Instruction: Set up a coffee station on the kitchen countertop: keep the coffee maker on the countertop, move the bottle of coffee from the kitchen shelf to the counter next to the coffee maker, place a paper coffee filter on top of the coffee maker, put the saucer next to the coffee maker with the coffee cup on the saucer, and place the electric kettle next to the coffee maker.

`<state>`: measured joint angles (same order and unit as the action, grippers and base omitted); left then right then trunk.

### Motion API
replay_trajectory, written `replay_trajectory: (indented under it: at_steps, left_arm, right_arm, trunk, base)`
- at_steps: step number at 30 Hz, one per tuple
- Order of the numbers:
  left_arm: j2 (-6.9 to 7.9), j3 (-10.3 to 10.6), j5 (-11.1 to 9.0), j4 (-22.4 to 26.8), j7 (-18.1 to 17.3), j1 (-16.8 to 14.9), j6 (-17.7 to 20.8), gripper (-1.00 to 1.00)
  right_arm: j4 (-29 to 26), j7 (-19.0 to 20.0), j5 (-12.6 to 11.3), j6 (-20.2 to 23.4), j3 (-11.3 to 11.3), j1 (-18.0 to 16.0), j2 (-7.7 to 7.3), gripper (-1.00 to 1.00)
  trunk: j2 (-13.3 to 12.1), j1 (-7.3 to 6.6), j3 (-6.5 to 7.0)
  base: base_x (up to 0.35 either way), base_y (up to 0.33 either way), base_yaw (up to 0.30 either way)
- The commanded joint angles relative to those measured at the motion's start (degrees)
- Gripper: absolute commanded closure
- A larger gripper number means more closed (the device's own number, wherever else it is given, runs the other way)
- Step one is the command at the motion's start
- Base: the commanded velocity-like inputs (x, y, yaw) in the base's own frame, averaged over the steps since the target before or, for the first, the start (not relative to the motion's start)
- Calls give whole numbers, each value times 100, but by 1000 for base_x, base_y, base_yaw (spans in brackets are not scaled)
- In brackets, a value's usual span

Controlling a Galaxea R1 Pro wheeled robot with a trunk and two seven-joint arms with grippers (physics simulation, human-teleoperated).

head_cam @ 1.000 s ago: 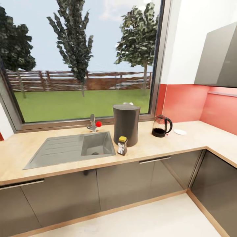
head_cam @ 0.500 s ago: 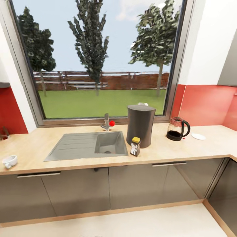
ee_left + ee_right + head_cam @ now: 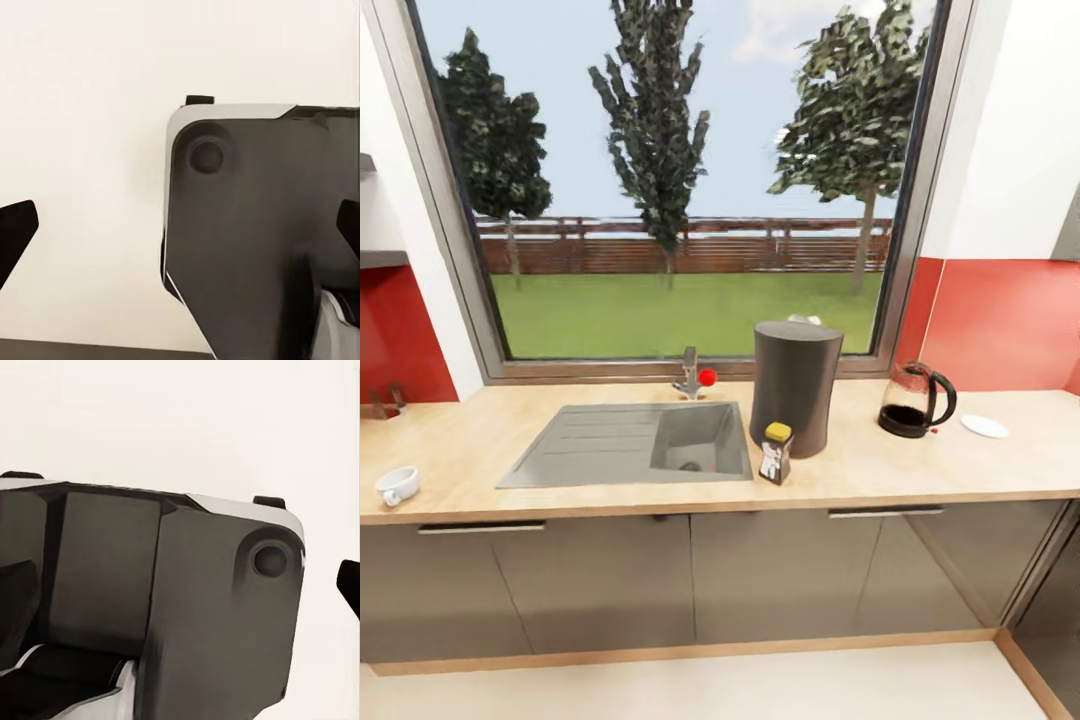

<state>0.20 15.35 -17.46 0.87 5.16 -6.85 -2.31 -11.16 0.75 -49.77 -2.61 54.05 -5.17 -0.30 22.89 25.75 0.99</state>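
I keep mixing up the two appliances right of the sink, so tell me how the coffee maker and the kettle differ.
The coffee maker is a tall, opaque dark grey cylinder; the kettle is a shorter, rounded jug of clear glass. The kettle has a black loop handle; no handle shows on the coffee maker. The coffee maker stands next to the sink, while the kettle sits further right, near the saucer. Both stand upright on the countertop.

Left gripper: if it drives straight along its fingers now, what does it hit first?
Likely the robot's own base, the dark rounded body across the line between the fingertips; pale floor lies beyond. Depth is unclear.
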Motion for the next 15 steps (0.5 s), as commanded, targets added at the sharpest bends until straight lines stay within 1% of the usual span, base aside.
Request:
replay_trajectory:
  at_steps: [1,3,5,10,11,15]
  left_arm:
    - [-5,48,-52,-1,17,-1,-15,-100]
    - [-4,47,-50,-2,13,-1,-15,-100]
    - [6,47,-45,-5,14,-1,-15,-100]
    - [40,43,-45,-8,20,0,-12,-100]
    - [31,46,-108,-4,20,0,-18,-100]
    - [13,45,-130,0,20,-1,-23,-100]
  right_arm:
    - [-14,3,-44,-81,44,-2,-9,-100]
    - [-7,-2,-15,-305,49,-2,-26,-100]
    - [0,-3,-8,-369,53,-2,-33,-100]
    - [7,-4,-2,-441,58,-2,-44,-100]
    - [8,-4,0,-442,54,-2,-81,-100]
    - [10,-4,2,-446,53,-2,-91,-100]
  trunk:
    - [3,3,-2]
    - [3,3,-2]
    - [3,3,-2]
    - [3,3,-2]
    - [3,3,-2]
    - [3,3,-2]
  base:
    - [107,-254,0]
    - [87,-258,0]
    - [49,-262,0]
    - [15,-265,0]
    - [1,-266,0]
    - [0,-267,0]
